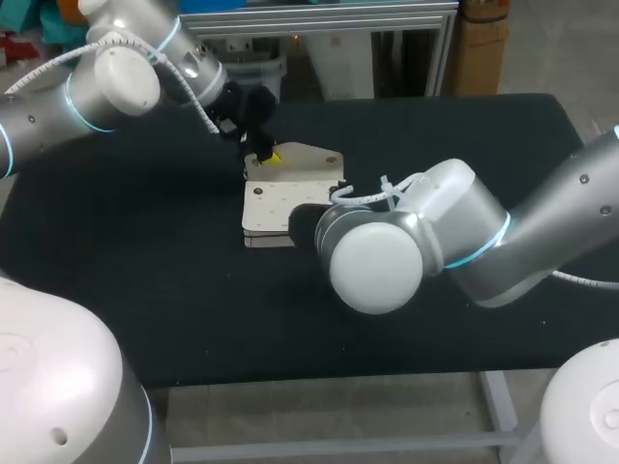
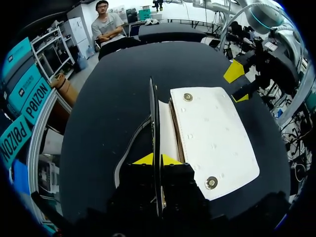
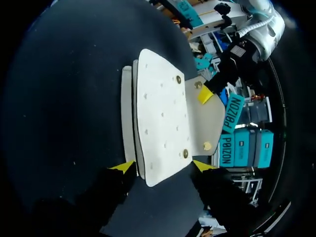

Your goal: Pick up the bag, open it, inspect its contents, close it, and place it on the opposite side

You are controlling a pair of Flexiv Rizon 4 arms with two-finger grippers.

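Near edge of table [image 1: 145, 309]: 2 white domes. The left arm's base [image 1: 58, 387] is at the near left corner, the right arm's base [image 1: 590, 406] at the near right corner. Further in, the right arm's wrist [image 1: 377, 266], a big white ball joint, hangs over the table's middle and hides most of that arm's gripper from the head view.

Bag [image 1: 280, 208]: white, flat, lying on the black table about mid-table, a little toward the far edge and the left edge. It is open. Flap [image 1: 305, 159] is folded back off the body, on the side facing the far edge. 2 metal studs [image 2: 188, 97] sit along the body's edge next to the flap. 2 matching snaps [image 3: 207, 145] show on the flap's inner face.

Left arm enters from the far left corner. Left gripper [image 2: 156, 159] is at the flap's end toward the left edge. Fingers are narrow, with both yellow tips pressed on the flap from 2 sides. The flap is seen edge-on between them in the left wrist view. Its exact tilt is unclear.

Right arm enters from the right edge. Right gripper [image 3: 163, 166] is at the bag's end toward the right edge. Fingers are wide, 1 yellow tip on either side of that end. 1 tip is just beside the bag's edge, the other apart from it. Neither tip plainly touches the bag, so there is no grip.
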